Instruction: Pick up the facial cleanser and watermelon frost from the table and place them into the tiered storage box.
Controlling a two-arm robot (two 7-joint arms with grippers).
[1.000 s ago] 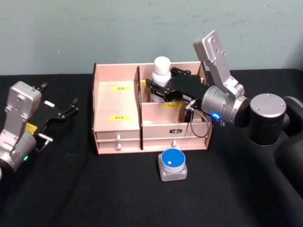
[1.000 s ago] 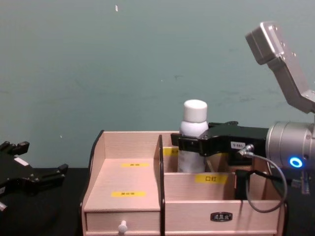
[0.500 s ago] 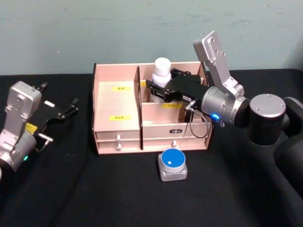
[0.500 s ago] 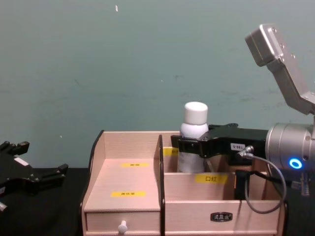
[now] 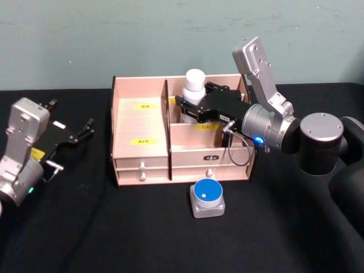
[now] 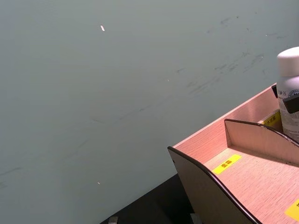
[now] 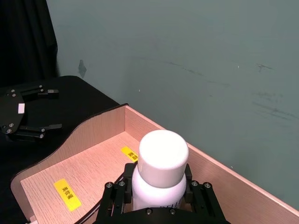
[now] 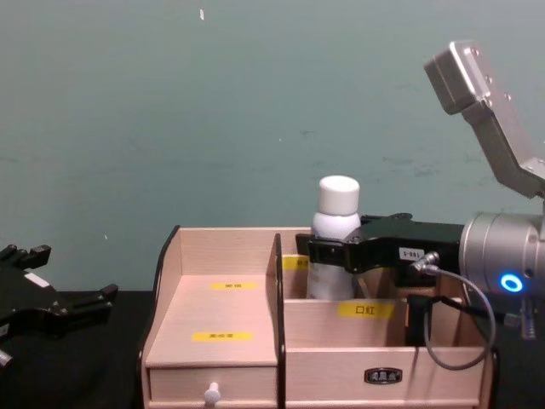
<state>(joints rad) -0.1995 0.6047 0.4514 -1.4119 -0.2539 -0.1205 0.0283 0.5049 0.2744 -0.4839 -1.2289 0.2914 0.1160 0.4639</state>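
head view: right claw [image 5: 192, 101] pinches the facial cleanser [image 5: 195, 79] upright inside the tiered storage box [image 5: 139, 122]; left claw [image 5: 71, 115] spread, idle at its 9 o'clock.

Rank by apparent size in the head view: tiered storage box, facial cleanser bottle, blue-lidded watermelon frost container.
1. tiered storage box, largest by far.
2. blue-lidded watermelon frost container.
3. facial cleanser bottle. This place is unsure: the right gripper and the box's wall hide its lower part, and it stands farther from the camera.
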